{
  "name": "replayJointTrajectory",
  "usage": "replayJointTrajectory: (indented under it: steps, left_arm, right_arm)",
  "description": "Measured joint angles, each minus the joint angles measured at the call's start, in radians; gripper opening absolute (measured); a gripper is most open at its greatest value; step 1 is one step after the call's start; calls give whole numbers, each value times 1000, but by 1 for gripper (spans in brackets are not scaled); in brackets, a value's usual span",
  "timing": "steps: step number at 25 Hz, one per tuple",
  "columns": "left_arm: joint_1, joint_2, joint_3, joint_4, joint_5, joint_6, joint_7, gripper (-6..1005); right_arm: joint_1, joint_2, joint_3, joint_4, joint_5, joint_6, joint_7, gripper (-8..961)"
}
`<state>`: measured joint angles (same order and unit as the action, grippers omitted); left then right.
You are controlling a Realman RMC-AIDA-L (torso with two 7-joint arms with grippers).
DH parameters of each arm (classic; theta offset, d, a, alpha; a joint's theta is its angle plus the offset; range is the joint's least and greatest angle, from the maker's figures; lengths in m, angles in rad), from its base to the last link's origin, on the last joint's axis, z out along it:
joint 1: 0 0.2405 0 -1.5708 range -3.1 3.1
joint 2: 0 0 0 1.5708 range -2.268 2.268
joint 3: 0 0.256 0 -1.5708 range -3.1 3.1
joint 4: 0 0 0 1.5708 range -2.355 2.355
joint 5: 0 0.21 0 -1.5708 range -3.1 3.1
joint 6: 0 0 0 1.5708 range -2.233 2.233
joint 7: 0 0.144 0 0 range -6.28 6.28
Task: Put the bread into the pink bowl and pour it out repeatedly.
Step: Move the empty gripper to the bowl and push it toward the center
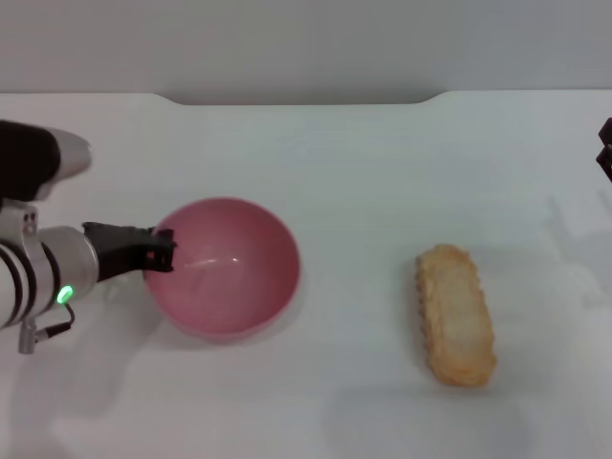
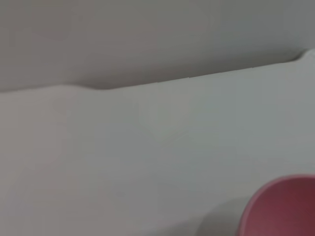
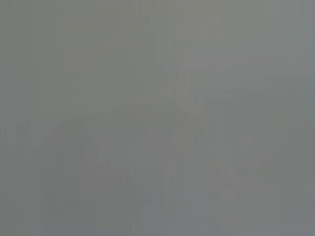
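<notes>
The pink bowl (image 1: 226, 268) stands upright and empty on the white table, left of centre. My left gripper (image 1: 158, 251) reaches in from the left and is shut on the bowl's left rim. Part of the pink bowl (image 2: 283, 206) also shows in the left wrist view. The bread (image 1: 456, 314) lies flat on the table well to the right of the bowl, its pale tan face with scalloped golden edges up, its long axis pointing away from me. Only a black piece of my right gripper (image 1: 605, 151) shows at the far right edge, high above the bread.
The white table (image 1: 344, 172) ends at a back edge with a grey wall behind it. Open tabletop lies between the bowl and the bread. The right wrist view is plain grey.
</notes>
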<state>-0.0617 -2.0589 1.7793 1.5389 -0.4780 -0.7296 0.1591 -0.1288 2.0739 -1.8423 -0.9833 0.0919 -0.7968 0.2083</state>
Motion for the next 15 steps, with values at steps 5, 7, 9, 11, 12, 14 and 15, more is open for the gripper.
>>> replayJointTrajectory:
  steps: [5, 7, 9, 11, 12, 14, 15]
  left_arm:
    - [-23, -2, -2, -13, 8, -4, -17, 54]
    - [-31, -3, -2, -15, 9, -3, -21, 54]
    - [-40, -2, -5, -18, 7, -7, -28, 54]
    - [-45, -2, -6, -19, 7, -10, -31, 54]
    - [-47, -1, -7, -18, 7, -11, -31, 54]
    - [-55, -1, -7, -18, 11, -10, -31, 54]
    - [-60, -1, -7, -21, 12, -7, -31, 54]
  right_arm:
    - [-2, 0, 0, -32, 0, 59, 0, 740]
    - [-5, -1, -1, -82, 0, 146, 11, 740]
    - [-13, -3, -1, -168, 0, 276, 22, 740]
    - [-31, -3, 4, -399, -36, 632, 9, 740]
    - [-31, -3, 4, -399, -36, 632, 9, 740]
    - [-30, -1, 5, -546, -81, 852, -2, 740]
    - [-20, -1, 4, -615, -97, 964, -3, 740]
